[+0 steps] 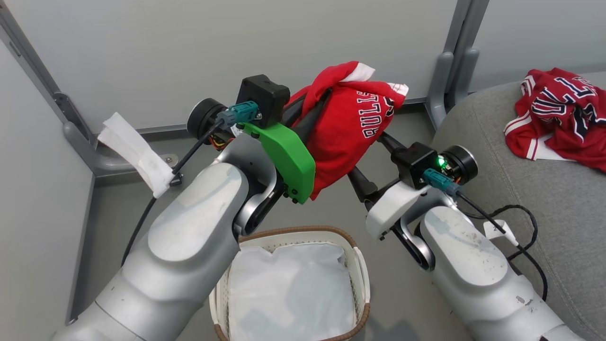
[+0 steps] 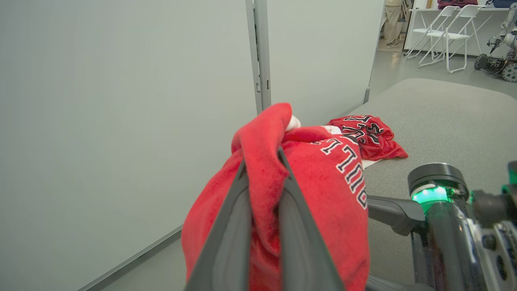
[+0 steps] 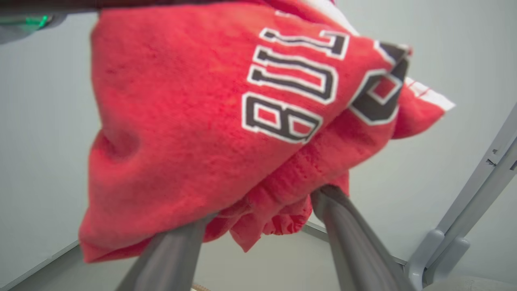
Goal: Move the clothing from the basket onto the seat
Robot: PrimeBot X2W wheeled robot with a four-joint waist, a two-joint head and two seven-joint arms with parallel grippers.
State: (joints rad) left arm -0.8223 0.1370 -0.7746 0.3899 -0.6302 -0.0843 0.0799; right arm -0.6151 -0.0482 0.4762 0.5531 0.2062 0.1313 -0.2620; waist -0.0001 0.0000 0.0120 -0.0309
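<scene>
A red garment (image 1: 348, 125) with black "BULLS" lettering hangs in the air above the basket (image 1: 303, 230). My left gripper (image 2: 262, 155) is shut on a fold of it. My right gripper (image 3: 262, 206) stands open just under the cloth, and the bundle's edge hangs at its spread fingers (image 3: 347, 230). Below my arms sits the oval white basket with its brown rim, holding a white liner (image 1: 289, 289). A second red jersey (image 1: 563, 113) lies crumpled on the grey seat (image 1: 521, 203) at the right.
Pale wall panels with grey metal posts (image 1: 450, 71) close off the back and left. A black cable (image 1: 516, 227) hangs from my right arm in front of the seat. White folding chairs (image 2: 444, 28) and another robot (image 2: 501, 52) stand far behind the seat.
</scene>
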